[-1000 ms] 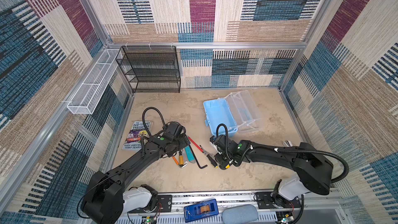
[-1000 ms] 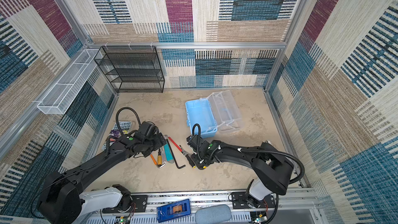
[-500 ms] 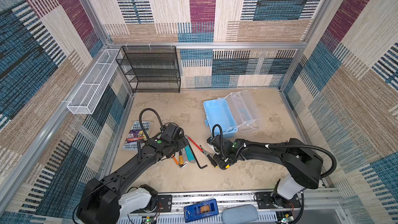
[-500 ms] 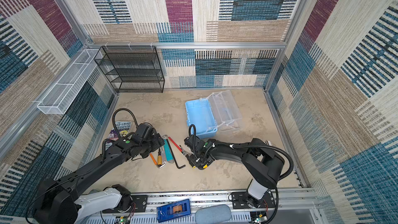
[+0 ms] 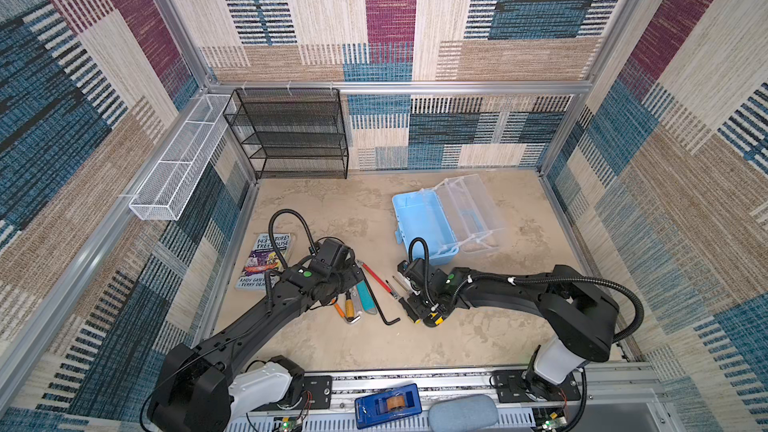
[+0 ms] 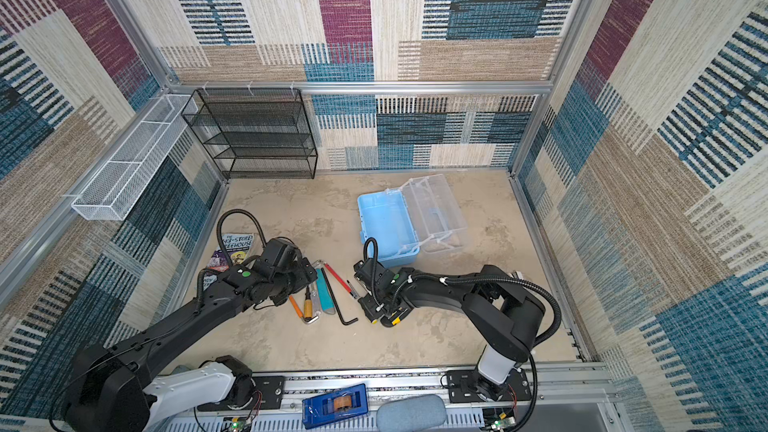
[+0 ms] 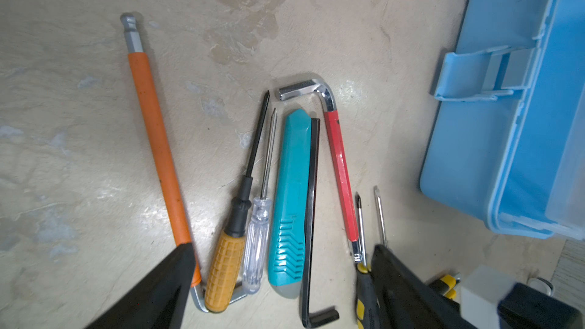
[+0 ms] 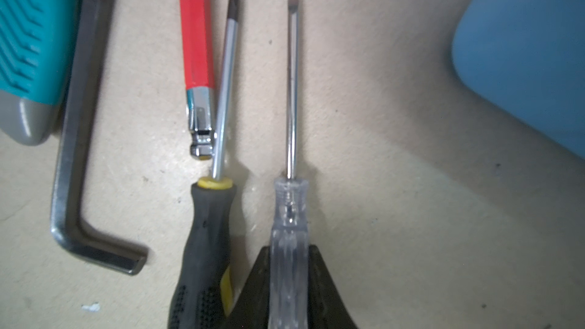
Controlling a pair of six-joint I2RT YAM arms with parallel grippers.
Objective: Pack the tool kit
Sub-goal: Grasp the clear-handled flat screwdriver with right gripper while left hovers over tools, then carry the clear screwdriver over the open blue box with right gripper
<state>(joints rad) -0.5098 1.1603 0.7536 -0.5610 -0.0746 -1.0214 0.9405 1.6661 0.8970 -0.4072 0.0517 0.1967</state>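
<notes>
**Two-arm check: one tool pinched**

Right gripper fingers clamp the clear-handled screwdriver, which lies on the table (black-handled screwdriver alongside). Left gripper is spread wide over the teal utility knife. Pale blue case stands open nearby.

The black jointed left arm stretches forward from its white base, and the left gripper is held low with its jaws spread wide. The black right arm bends at the elbow and reaches across toward the middle. The right gripper points downward, its black fingers apparently pressed against both sides of a slim clear-handled screwdriver.
</notes>
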